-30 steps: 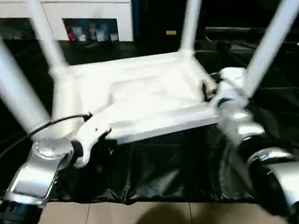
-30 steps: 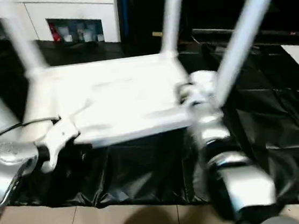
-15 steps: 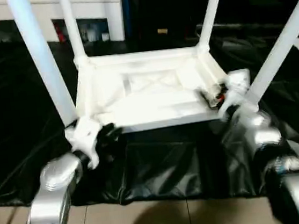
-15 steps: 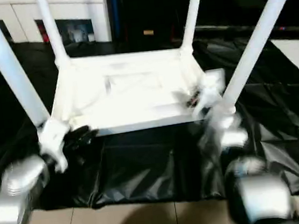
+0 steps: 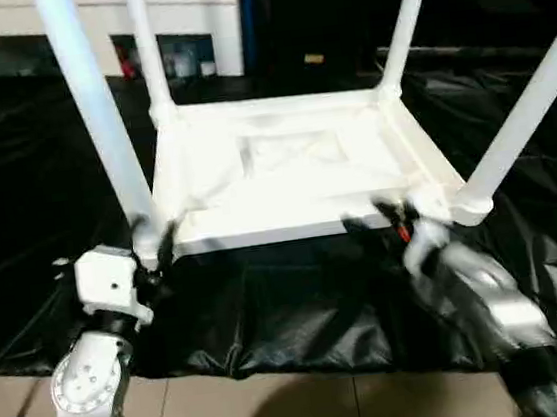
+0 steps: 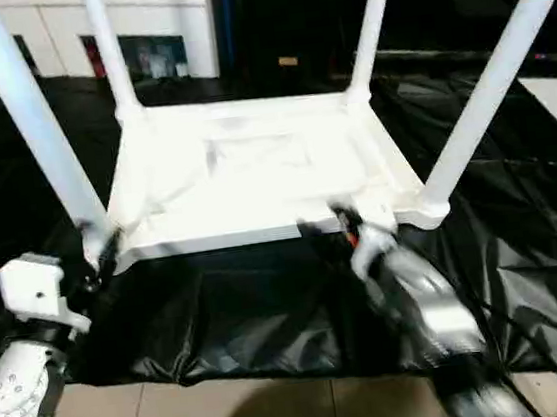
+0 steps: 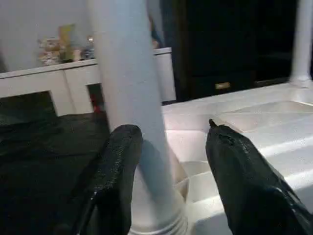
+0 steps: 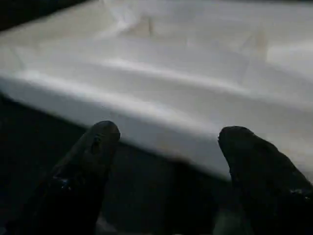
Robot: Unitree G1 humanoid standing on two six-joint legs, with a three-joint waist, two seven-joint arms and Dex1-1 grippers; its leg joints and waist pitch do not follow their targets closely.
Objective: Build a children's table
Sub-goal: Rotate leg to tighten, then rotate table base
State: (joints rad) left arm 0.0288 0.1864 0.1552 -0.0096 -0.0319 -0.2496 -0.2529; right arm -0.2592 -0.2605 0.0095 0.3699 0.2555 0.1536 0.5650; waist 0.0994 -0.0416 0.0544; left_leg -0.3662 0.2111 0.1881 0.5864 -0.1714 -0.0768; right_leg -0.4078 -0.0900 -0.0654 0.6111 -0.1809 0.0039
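Observation:
The children's table (image 5: 284, 168) lies upside down on the black cover, its four white legs pointing up. My left gripper (image 5: 152, 245) is at the near left corner, open, its fingers (image 7: 120, 161) standing either side of the near left leg (image 7: 129, 98). One finger is close against the leg and the other stands well apart from it. My right gripper (image 5: 372, 220) is open at the table top's front edge (image 8: 161, 93), just left of the near right leg (image 5: 525, 115), with nothing between its fingers (image 8: 93, 147).
The black-covered work table (image 5: 300, 307) ends just in front of me, with tiled floor (image 5: 281, 409) below. A white cabinet (image 5: 185, 3) stands at the back left. A black cable (image 5: 16, 334) runs along the left side.
My left gripper has opened around the near left leg and has risen higher. My right gripper has drawn back from the near right corner. The camera has also shifted.

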